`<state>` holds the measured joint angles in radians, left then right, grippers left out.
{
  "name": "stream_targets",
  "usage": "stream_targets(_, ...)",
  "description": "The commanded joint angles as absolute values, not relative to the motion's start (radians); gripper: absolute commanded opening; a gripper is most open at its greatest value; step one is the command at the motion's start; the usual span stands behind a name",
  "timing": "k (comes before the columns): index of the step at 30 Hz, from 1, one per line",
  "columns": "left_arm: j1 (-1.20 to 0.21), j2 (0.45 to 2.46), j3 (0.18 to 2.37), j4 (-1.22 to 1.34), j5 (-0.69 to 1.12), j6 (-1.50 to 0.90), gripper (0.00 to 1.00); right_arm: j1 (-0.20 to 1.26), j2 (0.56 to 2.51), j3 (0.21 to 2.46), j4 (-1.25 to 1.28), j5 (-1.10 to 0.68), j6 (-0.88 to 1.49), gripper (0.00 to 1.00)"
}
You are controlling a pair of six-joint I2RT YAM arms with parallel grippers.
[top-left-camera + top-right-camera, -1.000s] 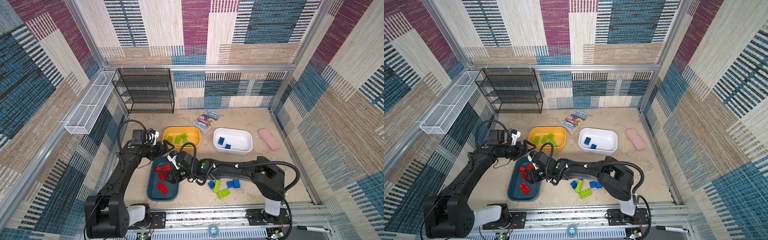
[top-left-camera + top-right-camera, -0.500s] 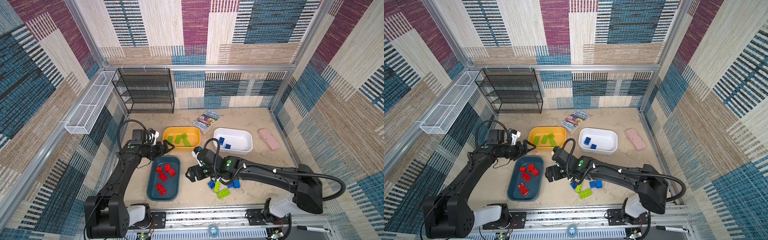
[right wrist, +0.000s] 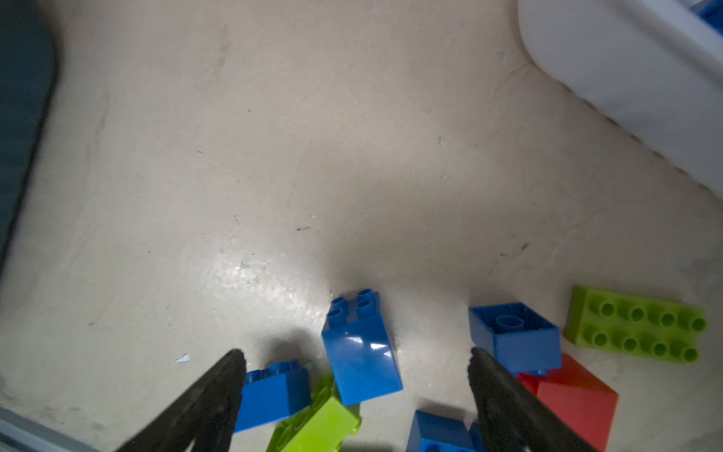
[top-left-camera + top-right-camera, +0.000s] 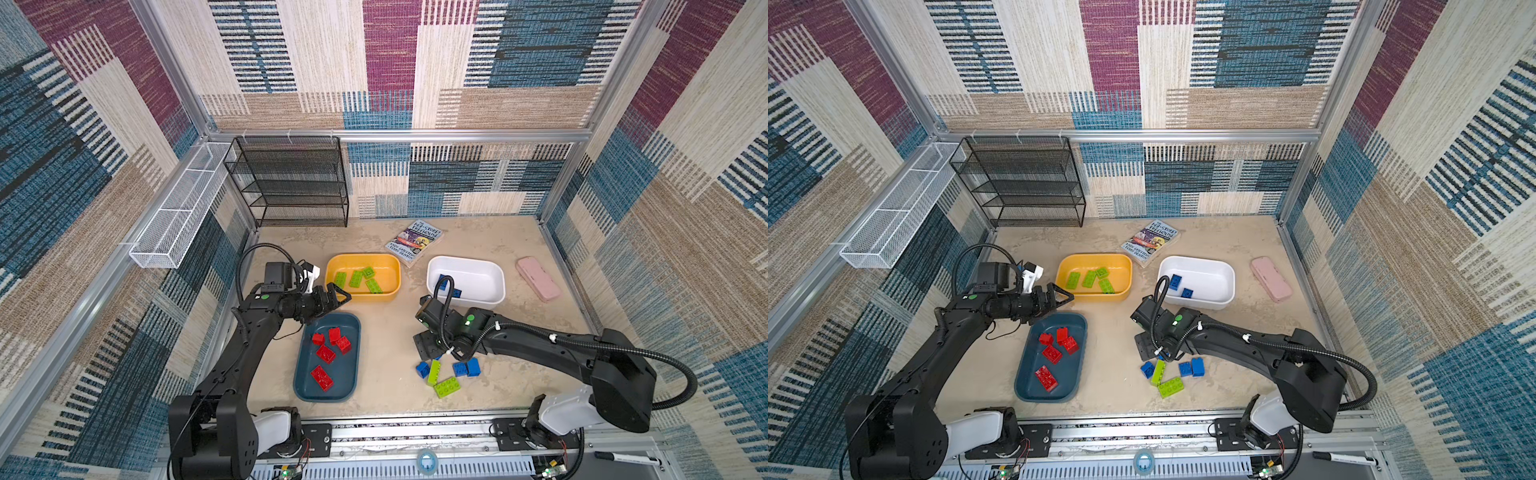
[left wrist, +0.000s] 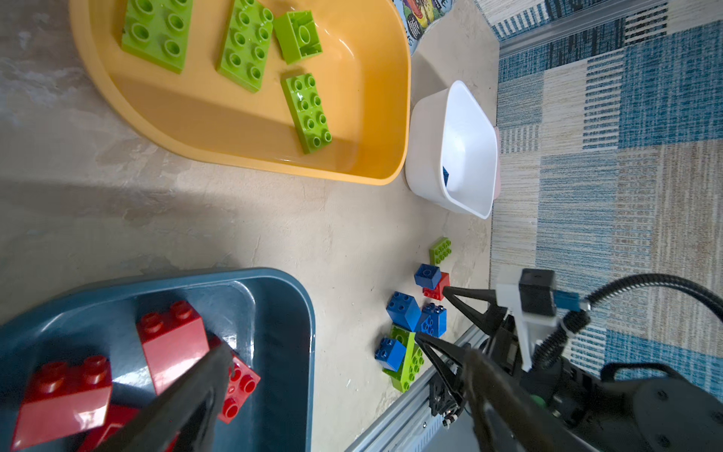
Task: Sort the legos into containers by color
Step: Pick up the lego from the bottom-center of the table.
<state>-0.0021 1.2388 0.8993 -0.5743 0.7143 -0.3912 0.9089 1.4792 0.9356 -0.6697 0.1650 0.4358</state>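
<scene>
Green legos [image 4: 356, 278] lie in the yellow container [image 4: 361, 297], blue ones [image 4: 1175, 281] in the white container [image 4: 478, 301], and red ones [image 4: 325, 354] in the teal container [image 4: 345, 382]. A loose pile of blue [image 4: 467, 368], green [image 4: 446, 386] and one red lego [image 3: 571, 395] sits on the floor at front right. My right gripper [image 3: 356, 352] hangs open just above that pile, its fingers on either side of a blue lego lying on its side [image 3: 362, 360]. Open and holding nothing, my left gripper [image 4: 343, 297] hovers over the teal container's far end.
A book [image 4: 413, 243] lies behind the yellow and white containers. A pink case [image 4: 538, 278] lies right of the white one. A black wire shelf [image 4: 291, 183] stands at the back left, with a white mesh basket [image 4: 174, 220] on the left wall.
My right arm has swung from over the teal container rightwards to the loose pile, and its jaws have opened wide. The left arm has stayed still.
</scene>
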Motion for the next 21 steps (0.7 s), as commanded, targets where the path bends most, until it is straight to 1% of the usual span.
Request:
stream_targets(1, -0.002, 1.238, 0.900, -0.579, 0.736, -0.391, 0.95, 0.894, 1.504, 0.913, -0.588, 0.136, 0.350, 0.84)
stream_targets(7, -0.002, 1.244, 0.897, -0.580, 0.742, -0.388, 0.95, 0.882, 1.562, 0.894, -0.539, 0.072, 0.319, 0.71)
stream_targets(11, -0.002, 1.244, 0.893, -0.582, 0.739, -0.384, 0.95, 0.882, 1.599, 0.877, -0.539, 0.076, 0.318, 0.63)
stream_targets(16, -0.002, 1.241, 0.887, -0.587, 0.752, -0.377, 0.94, 0.881, 1.595, 0.887, -0.581, 0.111, 0.333, 0.45)
stream_targets(18, -0.002, 1.240, 0.887, -0.587, 0.756, -0.382, 0.94, 0.881, 1.577, 0.916, -0.600, 0.144, 0.333, 0.32)
stream_targets(19, -0.002, 1.238, 0.888, -0.587, 0.754, -0.383, 0.94, 0.878, 1.567, 0.936, -0.609, 0.169, 0.330, 0.27)
stream_targets(21, -0.002, 1.235, 0.891, -0.587, 0.753, -0.388, 0.94, 0.860, 1.552, 0.981, -0.627, 0.193, 0.320, 0.27)
